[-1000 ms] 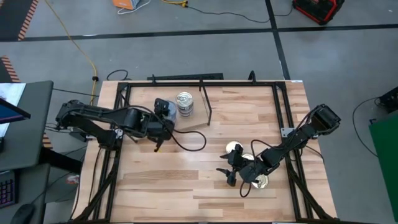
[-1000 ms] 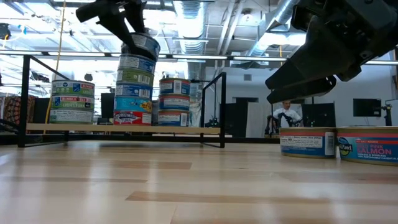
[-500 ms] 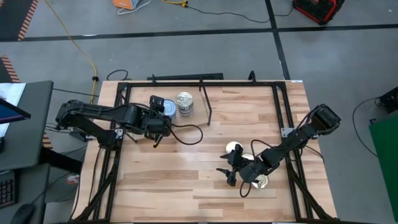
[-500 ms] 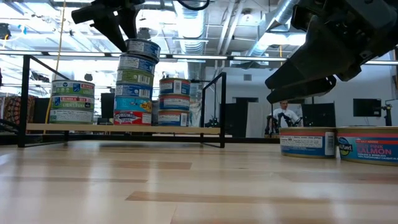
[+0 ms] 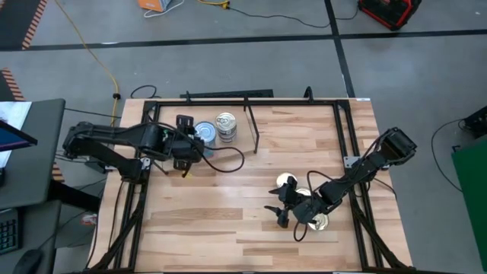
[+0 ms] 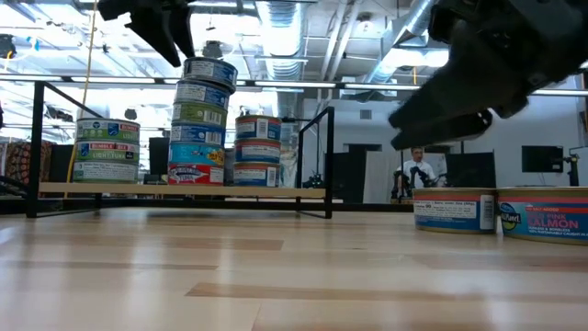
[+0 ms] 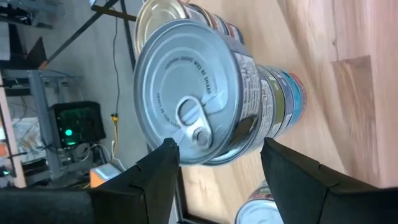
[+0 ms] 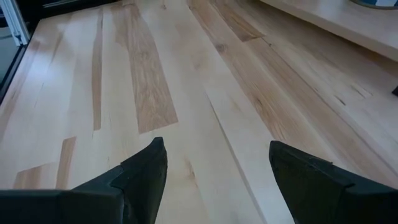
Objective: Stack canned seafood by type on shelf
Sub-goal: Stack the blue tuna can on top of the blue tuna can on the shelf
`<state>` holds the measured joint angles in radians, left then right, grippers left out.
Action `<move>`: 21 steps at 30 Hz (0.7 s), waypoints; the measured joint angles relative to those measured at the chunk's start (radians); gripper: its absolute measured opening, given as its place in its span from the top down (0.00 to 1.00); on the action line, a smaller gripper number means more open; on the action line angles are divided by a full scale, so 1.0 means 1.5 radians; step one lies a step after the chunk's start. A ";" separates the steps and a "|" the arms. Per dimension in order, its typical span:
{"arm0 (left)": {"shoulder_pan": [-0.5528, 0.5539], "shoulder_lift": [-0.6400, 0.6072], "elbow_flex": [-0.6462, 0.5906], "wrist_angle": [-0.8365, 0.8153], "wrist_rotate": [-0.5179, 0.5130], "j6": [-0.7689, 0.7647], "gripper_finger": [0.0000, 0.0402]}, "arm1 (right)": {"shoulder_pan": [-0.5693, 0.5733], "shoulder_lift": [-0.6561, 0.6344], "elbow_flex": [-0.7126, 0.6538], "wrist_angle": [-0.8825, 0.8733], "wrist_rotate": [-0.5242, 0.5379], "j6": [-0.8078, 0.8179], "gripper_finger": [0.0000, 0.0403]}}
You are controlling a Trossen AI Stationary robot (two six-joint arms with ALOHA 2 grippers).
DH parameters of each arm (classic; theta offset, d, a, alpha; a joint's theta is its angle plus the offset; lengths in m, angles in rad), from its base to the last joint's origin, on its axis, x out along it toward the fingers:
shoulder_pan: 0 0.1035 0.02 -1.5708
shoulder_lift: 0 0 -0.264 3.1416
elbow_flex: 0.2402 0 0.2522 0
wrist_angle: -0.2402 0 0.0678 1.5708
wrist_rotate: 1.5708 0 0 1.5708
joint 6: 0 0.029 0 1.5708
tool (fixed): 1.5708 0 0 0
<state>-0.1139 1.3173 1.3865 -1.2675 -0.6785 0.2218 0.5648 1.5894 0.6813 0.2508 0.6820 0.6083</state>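
Observation:
On the shelf (image 6: 138, 189) stand three stacks of canned seafood: a low one (image 6: 107, 147), a tall one (image 6: 197, 119) and a middle one (image 6: 257, 147). The tall stack's top tin (image 7: 186, 93) has a silver pull-tab lid and sits slightly tilted on the tin below. My left gripper (image 7: 219, 146) is open, up and to the left of that tin (image 6: 209, 71), apart from it. My right gripper (image 5: 278, 207) hangs open over the table's right half, beside loose tins (image 5: 286, 181) (image 5: 319, 222).
Two loose tins (image 6: 452, 210) (image 6: 542, 213) stand on the tabletop at the right in the low view. A black metal frame (image 5: 251, 125) runs around the shelf and the table's edges. Bare wood (image 8: 155, 93) lies ahead of my right gripper.
My left gripper has drawn back from the tall stack toward the table's left edge, a little upward, and has rolled about its own axis. The top tin has stayed on the stack, slightly tilted.

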 joint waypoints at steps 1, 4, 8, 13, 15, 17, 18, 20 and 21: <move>0.000 -0.005 0.000 0.000 0.000 -0.004 0.45 | -0.003 0.000 0.000 0.002 0.000 -0.005 0.24; 0.000 -0.022 0.000 0.001 0.001 -0.017 0.45 | -0.028 0.000 0.002 0.033 -0.008 -0.027 0.24; 0.000 -0.051 0.000 0.001 0.015 -0.043 0.45 | -0.095 0.000 0.035 0.034 -0.057 -0.097 0.24; -0.001 -0.081 0.000 0.001 0.052 -0.115 0.45 | -0.179 0.025 0.100 0.086 -0.107 -0.237 0.24; -0.001 -0.090 0.000 0.002 0.067 -0.150 0.45 | -0.206 0.049 0.136 0.119 -0.129 -0.289 0.24; -0.001 -0.096 0.000 0.002 0.078 -0.170 0.45 | -0.228 0.078 0.177 0.124 -0.138 -0.333 0.24; -0.004 -0.099 0.000 0.004 0.086 -0.179 0.45 | -0.238 0.089 0.199 0.115 -0.140 -0.348 0.24; -0.019 -0.114 -0.007 0.026 0.088 -0.186 0.45 | -0.256 0.104 0.238 0.093 -0.141 -0.367 0.24; -0.028 -0.128 -0.018 0.049 0.088 -0.186 0.45 | -0.264 0.109 0.257 0.089 -0.144 -0.374 0.24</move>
<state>-0.1565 1.1255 1.3598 -1.1935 -0.5469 -0.0569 0.1681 1.7530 1.0669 0.3837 0.4654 0.0473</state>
